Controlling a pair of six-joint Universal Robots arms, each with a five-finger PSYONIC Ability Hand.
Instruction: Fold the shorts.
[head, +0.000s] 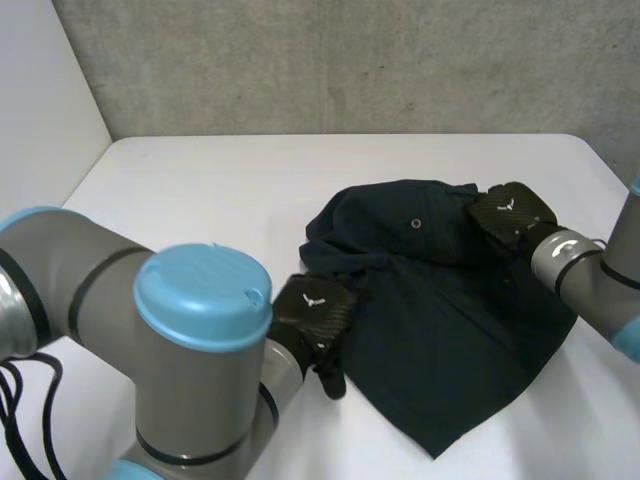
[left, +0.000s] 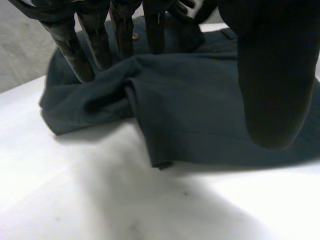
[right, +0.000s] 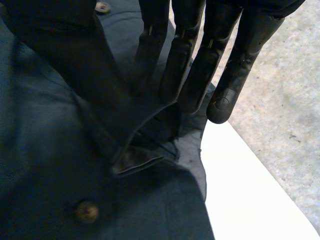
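Dark navy shorts (head: 440, 330) lie crumpled on the white table (head: 200, 200), right of the middle. My left hand (head: 312, 308) moves above the shorts' near left edge. In the left wrist view its straight fingers (left: 100, 40) hover over the shorts (left: 200, 115), with the thumb (left: 275, 75) beside them, so the hand is open. My right hand (head: 510, 212) sits on the far right corner at the waistband. There its straight fingers (right: 195, 65) press a raised fold of the shorts (right: 50, 165) against the thumb. A button (right: 86, 211) shows under the palm.
My left arm's elbow (head: 200, 300) fills the near left of the head view. A grey wall (head: 350, 60) rises behind the table's far edge and a white wall (head: 40, 90) stands at the left. Bare tabletop lies left of and behind the shorts.
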